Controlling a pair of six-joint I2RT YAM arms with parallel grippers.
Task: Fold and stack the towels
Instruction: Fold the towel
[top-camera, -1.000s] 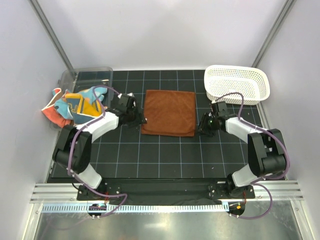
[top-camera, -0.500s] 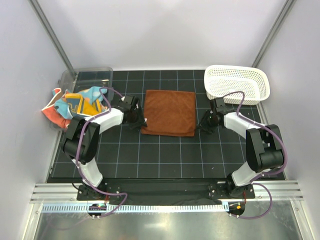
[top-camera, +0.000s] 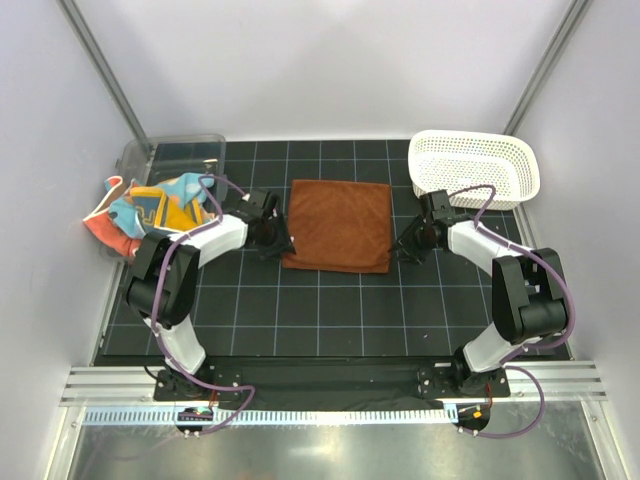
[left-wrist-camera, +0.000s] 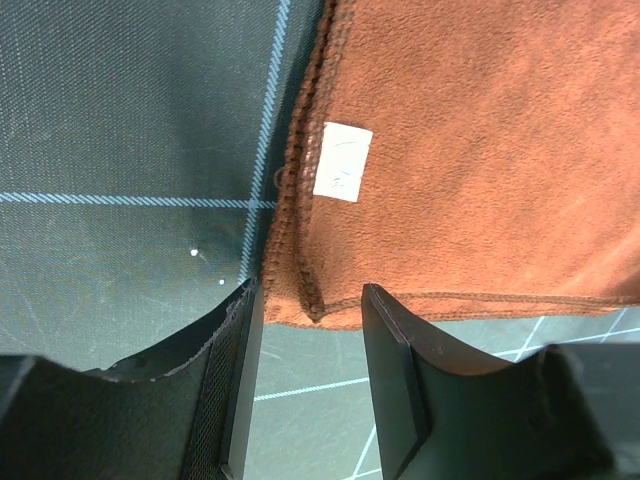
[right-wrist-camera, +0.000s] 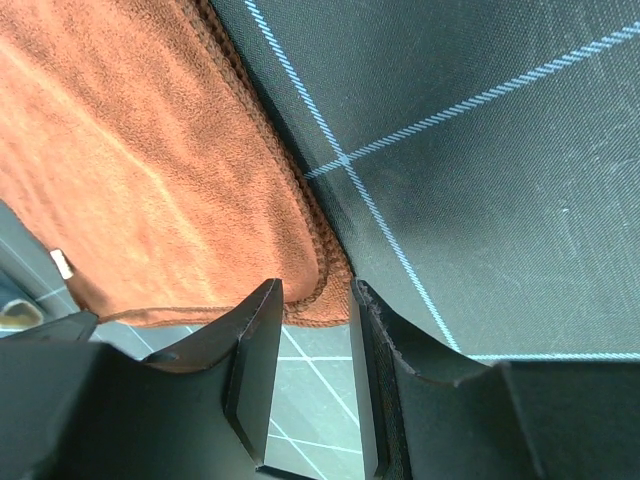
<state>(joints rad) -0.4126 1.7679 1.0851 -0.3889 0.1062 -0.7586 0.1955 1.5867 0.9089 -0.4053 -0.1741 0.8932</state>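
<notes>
On the middle of the black mat (top-camera: 330, 310) the rust-brown towel (top-camera: 338, 222) lies flat and square, with bare mat beside every edge. At its near left corner the left gripper (left-wrist-camera: 305, 300) stands wide, one finger on each side. At the near right corner the right gripper (right-wrist-camera: 315, 295) leaves a narrower gap. The printed towels (top-camera: 150, 210) sit heaped far left.

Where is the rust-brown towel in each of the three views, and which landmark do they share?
Top external: rust-brown towel, flat at the centre of the black grid mat.
Left wrist: towel fills the upper right, one corner at lower centre.
Right wrist: towel fills the upper left, one corner at lower centre.
Shared landmark: the mat's pale grid lines.
</notes>
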